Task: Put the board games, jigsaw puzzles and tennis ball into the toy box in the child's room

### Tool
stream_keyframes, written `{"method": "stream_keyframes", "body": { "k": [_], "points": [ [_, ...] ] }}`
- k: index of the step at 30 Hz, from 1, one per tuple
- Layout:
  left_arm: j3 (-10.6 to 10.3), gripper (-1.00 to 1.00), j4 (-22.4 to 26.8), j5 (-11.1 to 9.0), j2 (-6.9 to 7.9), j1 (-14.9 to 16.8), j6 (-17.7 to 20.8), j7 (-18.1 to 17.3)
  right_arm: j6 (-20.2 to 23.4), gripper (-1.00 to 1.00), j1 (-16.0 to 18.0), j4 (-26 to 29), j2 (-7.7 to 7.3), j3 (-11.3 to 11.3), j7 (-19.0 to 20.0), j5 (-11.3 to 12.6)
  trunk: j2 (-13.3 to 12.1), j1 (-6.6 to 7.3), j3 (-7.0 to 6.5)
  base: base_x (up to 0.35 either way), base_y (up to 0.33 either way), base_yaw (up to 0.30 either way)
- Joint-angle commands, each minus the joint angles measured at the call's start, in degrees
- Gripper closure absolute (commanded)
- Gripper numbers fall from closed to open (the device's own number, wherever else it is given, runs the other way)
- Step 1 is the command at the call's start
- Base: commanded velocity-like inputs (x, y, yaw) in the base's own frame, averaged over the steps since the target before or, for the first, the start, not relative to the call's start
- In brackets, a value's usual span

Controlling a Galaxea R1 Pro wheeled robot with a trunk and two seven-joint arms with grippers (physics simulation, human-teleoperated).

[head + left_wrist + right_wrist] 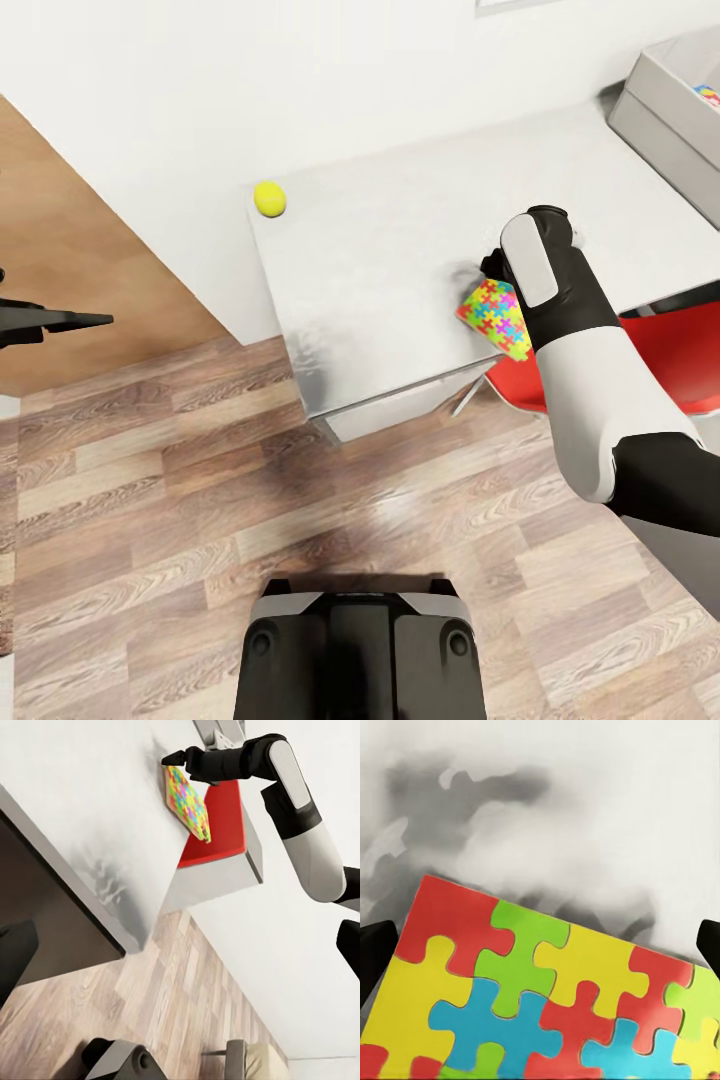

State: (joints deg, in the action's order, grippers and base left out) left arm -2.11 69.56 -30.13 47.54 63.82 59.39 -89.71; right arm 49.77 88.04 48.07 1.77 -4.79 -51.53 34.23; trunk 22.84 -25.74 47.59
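Wood-plank floor (150,480) beneath a pale counter (400,260) set against a white wall (300,80). A red chair (680,355) sits tucked at the counter's near edge. The toy box (665,110) stands at the counter's far right, a patch of jigsaw colour visible inside. The right claw (492,268) grips a jigsaw puzzle (497,318) by its upper edge, holding it tilted above the counter's near edge; its fingers (375,952) flank the tile. The tennis ball (269,198) rests at the counter's far left corner. The left claw (75,321) hangs over the floor, well apart; its state cannot be told.
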Motion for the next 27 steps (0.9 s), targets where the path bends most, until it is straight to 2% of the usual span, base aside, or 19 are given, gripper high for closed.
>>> {"method": "stream_keyframes", "body": {
  "k": [1, 27],
  "points": [
    [-0.17, -1.00, -0.04, -0.02, 0.06, 0.08, 0.61, -0.29, -0.11, -1.00, 0.02, -1.75, -0.01, -0.13, -0.54, 1.89, 0.08, -0.04, 0.08, -0.102, 0.059, 0.000],
    [-0.17, -1.00, -0.17, -0.02, 0.10, 0.08, 0.61, -0.29, -0.23, -1.00, 0.02, -1.75, -0.01, -0.13, -0.42, 2.23, 0.08, -0.04, 0.08, -0.025, 0.009, 0.000]
  ]
}}
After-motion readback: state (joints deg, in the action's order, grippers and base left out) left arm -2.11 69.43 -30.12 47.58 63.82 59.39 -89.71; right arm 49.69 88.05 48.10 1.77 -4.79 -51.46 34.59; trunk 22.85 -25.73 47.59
